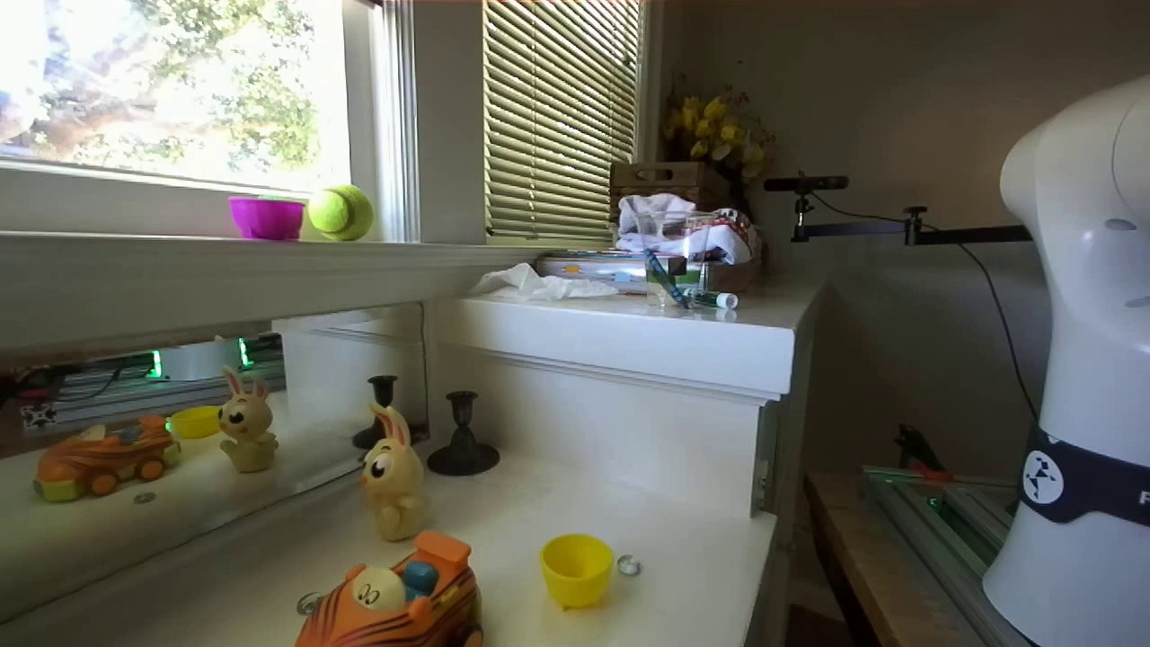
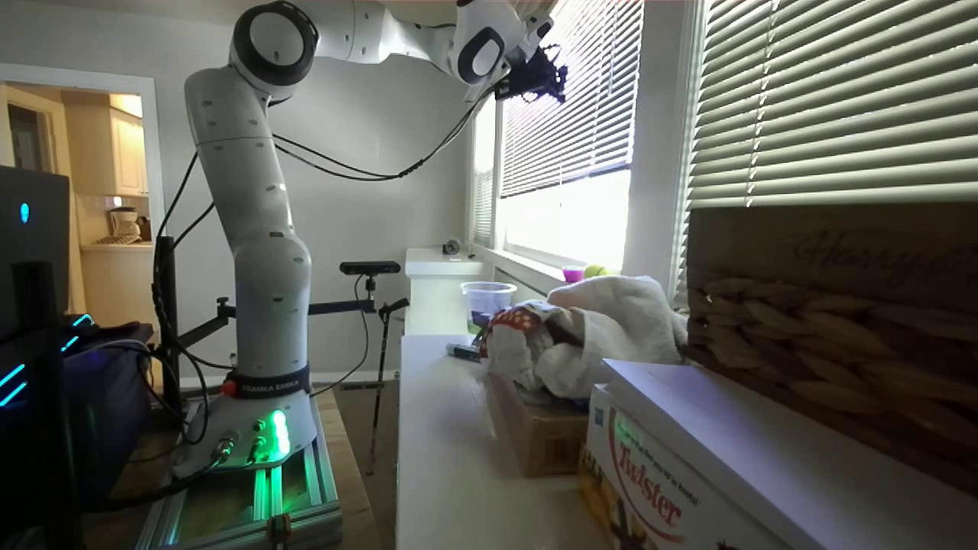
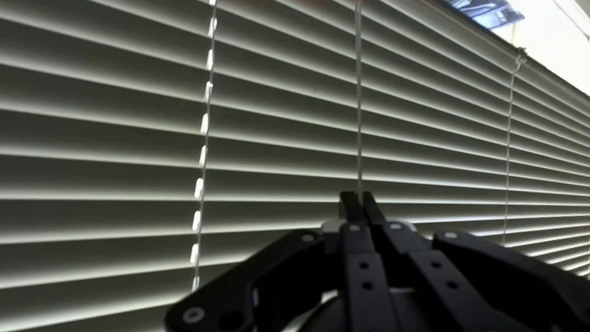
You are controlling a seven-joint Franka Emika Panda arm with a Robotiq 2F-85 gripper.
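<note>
white thin hanging cord [image 3: 358, 106] in wrist view: was pinched between closed tips of black two-finger gripper [image 3: 361, 203]; shallow hold risked slipping. exterior view: gripper hung near pale slatted blind [image 2: 577, 130]; sideways drag might have bent it.

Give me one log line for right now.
gripper: shut on cord | behind cord: slatted blind | windowsill: purple bowl, tennis ball

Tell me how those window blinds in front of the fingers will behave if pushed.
The blinds should flex easily, as their slats look thin and narrow. They may swing too: in an exterior view their lower edge hangs partway down the window. Strung on thin cords, slats could rattle.
</note>
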